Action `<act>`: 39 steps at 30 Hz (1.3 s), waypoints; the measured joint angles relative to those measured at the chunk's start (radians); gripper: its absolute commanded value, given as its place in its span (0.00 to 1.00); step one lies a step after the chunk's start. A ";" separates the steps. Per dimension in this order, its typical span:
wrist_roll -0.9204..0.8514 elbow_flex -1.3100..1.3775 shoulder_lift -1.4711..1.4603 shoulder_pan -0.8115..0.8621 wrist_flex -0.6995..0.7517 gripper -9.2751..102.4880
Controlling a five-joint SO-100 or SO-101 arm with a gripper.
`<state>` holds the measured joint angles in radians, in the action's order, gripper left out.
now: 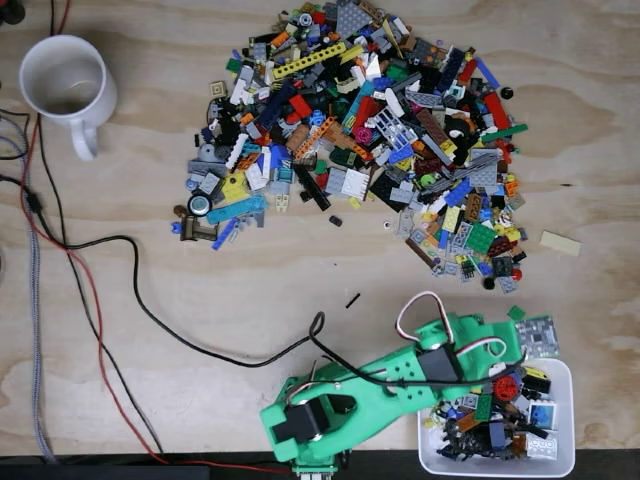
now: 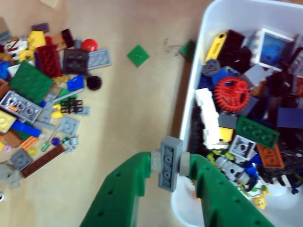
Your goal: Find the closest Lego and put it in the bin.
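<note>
One grey Lego brick point(image 2: 170, 162) is clamped between the green fingers point(image 2: 124, 184) of the end effector point(image 2: 170, 163), seen in the wrist view right at the near rim of the white bin point(image 2: 213, 19). Many Lego pieces point(image 1: 370, 130) are heaped on the wooden surface point(image 1: 150, 290); a white mug point(image 1: 65, 85) is placed top left in the fixed view.

Checked both feeds from my end, no readable text anywhere. Printed tile point(image 2: 275, 47) in bin point(image 2: 222, 14) too blurry to make out, pile point(image 1: 370, 130) on surface shows no lettering.
</note>
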<state>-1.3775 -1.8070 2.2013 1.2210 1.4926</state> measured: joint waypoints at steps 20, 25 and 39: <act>0.008 -0.184 0.141 0.091 -0.201 0.30; 0.051 -0.178 0.199 -0.209 -0.192 0.30; 0.212 -0.411 0.446 -1.092 -0.230 0.30</act>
<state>-1.1658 -2.2181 2.6477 0.1289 1.2625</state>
